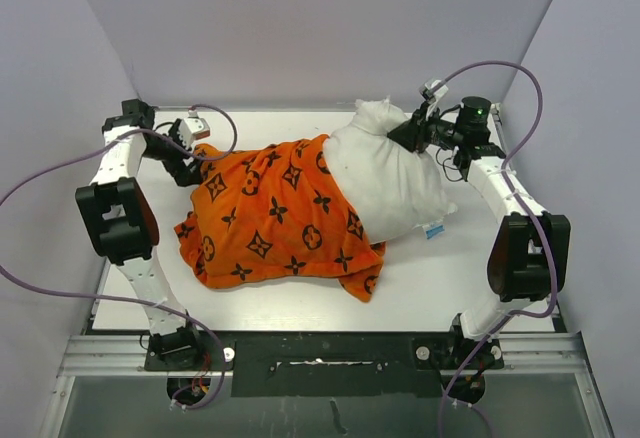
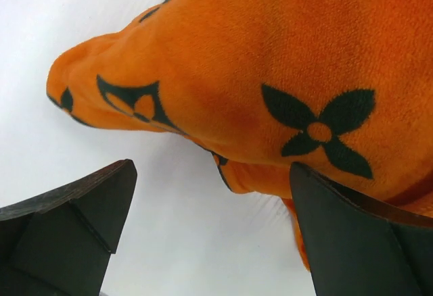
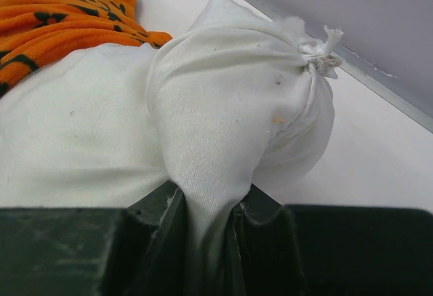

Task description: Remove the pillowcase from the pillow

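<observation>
The orange pillowcase (image 1: pixel 270 220) with black motifs lies across the table middle, covering the left part of the white pillow (image 1: pixel 385 178), whose right half sticks out bare. My left gripper (image 1: pixel 190 170) sits at the pillowcase's far-left corner; in the left wrist view its jaws stand wide open (image 2: pixel 210 201) with bare table between them and the orange pillowcase (image 2: pixel 270 73) just beyond, one finger (image 2: pixel 352 235) against the fabric. My right gripper (image 1: pixel 410 133) is shut on a pinched fold of the pillow (image 3: pixel 216 120) near its far right corner, cloth squeezed between the fingers (image 3: pixel 206 242).
A small blue-and-white tag (image 1: pixel 433 229) pokes out at the pillow's near right edge. The pillow's knotted corner (image 3: pixel 323 49) points toward the back wall (image 1: pixel 320 28). White table (image 1: pixel 450 278) shows at the front right. Purple cables loop from both arms.
</observation>
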{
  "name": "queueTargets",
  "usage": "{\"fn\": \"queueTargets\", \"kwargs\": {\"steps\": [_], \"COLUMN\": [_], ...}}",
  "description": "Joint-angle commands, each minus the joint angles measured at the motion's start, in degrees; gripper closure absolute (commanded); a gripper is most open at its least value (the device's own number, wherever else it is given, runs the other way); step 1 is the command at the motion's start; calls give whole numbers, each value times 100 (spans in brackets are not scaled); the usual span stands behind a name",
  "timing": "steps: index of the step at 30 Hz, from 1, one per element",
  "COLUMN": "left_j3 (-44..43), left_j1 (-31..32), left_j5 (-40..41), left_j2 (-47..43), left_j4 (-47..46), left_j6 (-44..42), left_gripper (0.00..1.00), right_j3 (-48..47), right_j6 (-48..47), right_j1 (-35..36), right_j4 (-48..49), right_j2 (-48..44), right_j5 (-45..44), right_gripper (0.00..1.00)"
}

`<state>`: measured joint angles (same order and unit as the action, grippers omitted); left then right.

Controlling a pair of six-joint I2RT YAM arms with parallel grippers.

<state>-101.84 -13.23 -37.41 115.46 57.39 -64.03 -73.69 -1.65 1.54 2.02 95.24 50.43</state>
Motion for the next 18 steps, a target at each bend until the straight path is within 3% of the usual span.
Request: {"fn": "queueTargets", "kwargs": {"steps": [1, 9, 12, 16, 18], "left_j3": [-187, -470, -769, -339, -401], "left_j1": [134, 290, 505, 713, 802], "left_j5": [-191, -28, 29, -187, -326], "left_j2": [327, 1125, 1426, 1255, 1236], "left_j4": [113, -1294, -929, -1125, -698], "left_j6": [-1034, -646, -820, -1005, -1223], "left_gripper": [2, 2, 2, 3, 11], "right_j3": [-124, -244, -260, -312, -332], "right_j6": [-386, -17, 318, 1061, 1358], "right_j1": [-17, 5, 30, 72, 90], "right_j4": [367, 1030, 1460, 2246, 2434], "right_j2": [-159, 117, 211, 366, 408], "right_j5": [687, 1579, 1931, 2324, 2205], "right_gripper": [100, 100, 100, 100, 100]}}
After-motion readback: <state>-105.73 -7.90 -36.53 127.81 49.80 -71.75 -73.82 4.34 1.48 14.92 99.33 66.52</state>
